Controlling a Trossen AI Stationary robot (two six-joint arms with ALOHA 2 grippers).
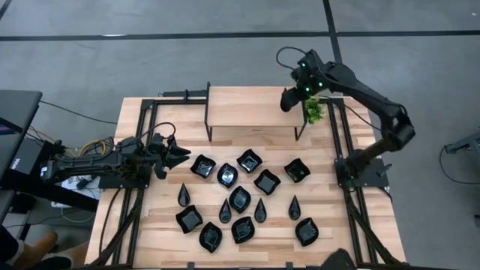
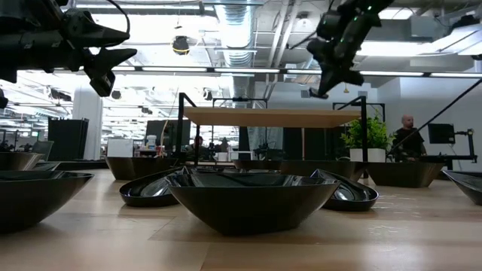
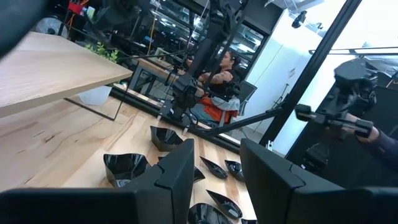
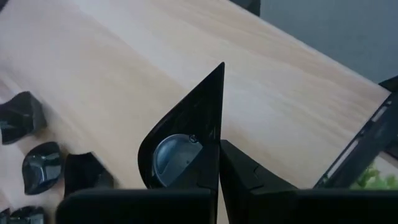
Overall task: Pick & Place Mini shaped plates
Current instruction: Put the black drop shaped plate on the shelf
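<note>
The plates [image 1: 240, 199] lie scattered over the desk's [image 1: 142, 240] near half, before a raised shelf [image 1: 251, 105] at the back. A plant [image 1: 313, 112] stands just right of the shelf.

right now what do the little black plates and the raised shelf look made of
Mini shaped plates: glossy black, likely glazed ceramic or hard plastic; ceiling lights reflect sharply off their rims in the low view. Raised shelf: pale wood top with visible grain, matte, on thin dark legs, probably metal.
</note>
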